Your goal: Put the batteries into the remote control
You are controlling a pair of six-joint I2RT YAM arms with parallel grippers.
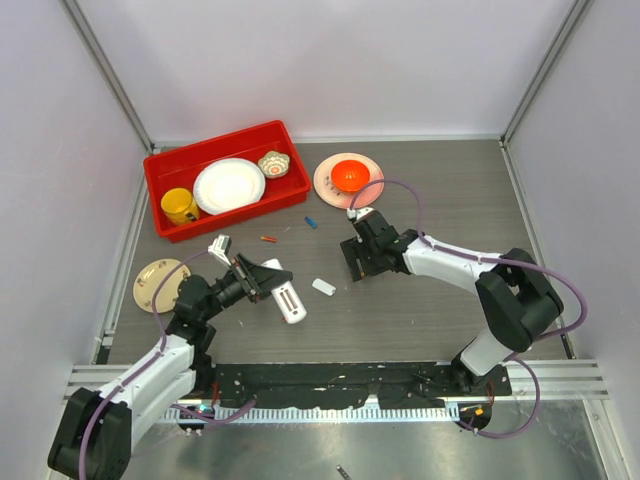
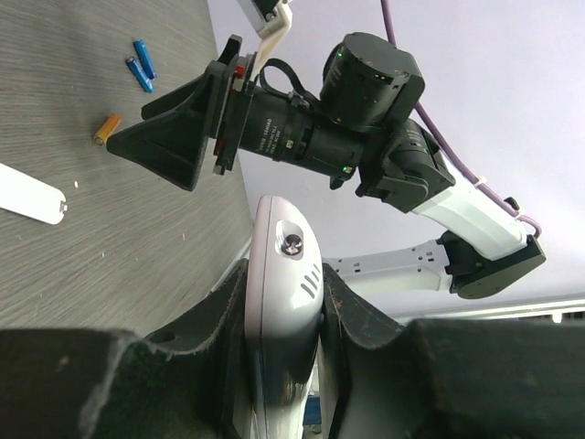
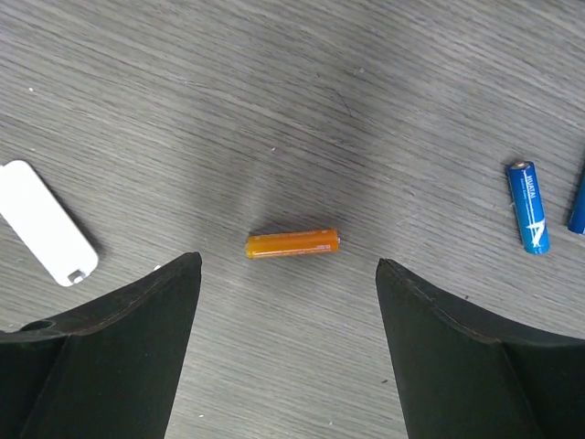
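Orange battery [image 3: 292, 245] lying between spread right gripper [image 3: 288, 264] tips, apparently untouched

Glossy white plastic remote control [image 2: 279, 274]; matt grey woodgrain table [image 3: 366, 73]; smooth, shiny orange battery [image 3: 292, 244].

Bin [image 1: 160, 165] sits far left on the surface [image 1: 440, 310], with a cup [image 1: 179, 206], plate [image 1: 229, 186] and bowl [image 1: 273, 164] in it, left to right. Saucer [image 1: 325, 185] is just right of the bin. Batteries [image 1: 268, 239] lie loose in front of the bin. Nearer, the remote [image 1: 289, 302] is in the left end effector [image 1: 277, 283], with the cover [image 1: 323, 287] just right of it. Disc [image 1: 158, 283] is way off at the left edge.
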